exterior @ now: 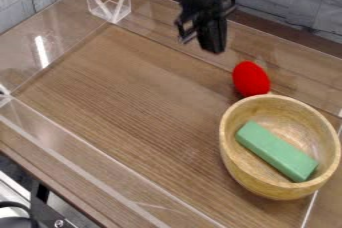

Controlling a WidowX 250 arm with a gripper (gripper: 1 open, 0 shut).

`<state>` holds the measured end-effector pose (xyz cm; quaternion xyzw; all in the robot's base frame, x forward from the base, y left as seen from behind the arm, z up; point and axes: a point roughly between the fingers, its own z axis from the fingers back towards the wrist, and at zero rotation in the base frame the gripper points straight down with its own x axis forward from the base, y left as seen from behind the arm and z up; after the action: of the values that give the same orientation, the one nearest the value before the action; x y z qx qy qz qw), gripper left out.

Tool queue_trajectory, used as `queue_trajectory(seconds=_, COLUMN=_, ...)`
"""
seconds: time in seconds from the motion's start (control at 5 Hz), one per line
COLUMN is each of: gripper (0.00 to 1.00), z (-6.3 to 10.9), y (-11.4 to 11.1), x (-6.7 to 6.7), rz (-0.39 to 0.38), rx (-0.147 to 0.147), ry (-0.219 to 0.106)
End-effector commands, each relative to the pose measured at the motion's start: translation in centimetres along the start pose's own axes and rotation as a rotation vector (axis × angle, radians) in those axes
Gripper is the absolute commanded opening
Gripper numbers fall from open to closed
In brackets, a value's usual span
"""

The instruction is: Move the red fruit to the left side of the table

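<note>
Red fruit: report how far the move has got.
Nothing looks done: the fruit lies on the right of the table, beside the bowl. In hand: nothing; the gripper is raised to its left, jaws shut and empty. Left: grasp it and carry it left.

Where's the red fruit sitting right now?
In the camera view the red fruit lies on the table toward the right side, just above the wooden bowl's rim, below and right of the gripper.

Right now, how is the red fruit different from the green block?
The fruit is red and round; the block is green and boxy. The fruit sits on the bare table; the block lies inside the bowl. The fruit looks smaller than the block. Both lie at the table's right end.
</note>
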<state>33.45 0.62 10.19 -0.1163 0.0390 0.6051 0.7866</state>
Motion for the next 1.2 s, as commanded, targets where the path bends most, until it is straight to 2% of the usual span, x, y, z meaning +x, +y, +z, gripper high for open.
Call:
queue_trajectory(seconds=0.0, gripper=0.00, z=0.5, y=-1.7, x=-1.6, rz=-0.107, rx=-0.049, ry=-0.001)
queue_trajectory(seconds=0.2, gripper=0.00, z=-1.7, y=-2.7, x=-2.8, rz=-0.184, rx=-0.033, ry=0.005)
queue_trajectory(seconds=0.6, gripper=0.00, z=7.6, y=-2.2, x=1.1, rz=-0.113, rx=-0.135, ry=0.022)
queue_trajectory(seconds=0.8, gripper=1.00, z=5.2, y=-2.7, x=0.2, rz=-0.073, rx=-0.111, ry=-0.010)
queue_trajectory(seconds=1.0, gripper=1.00, z=2.9, y=-2.8, x=-0.8, rz=-0.021, rx=-0.081, ry=-0.026)
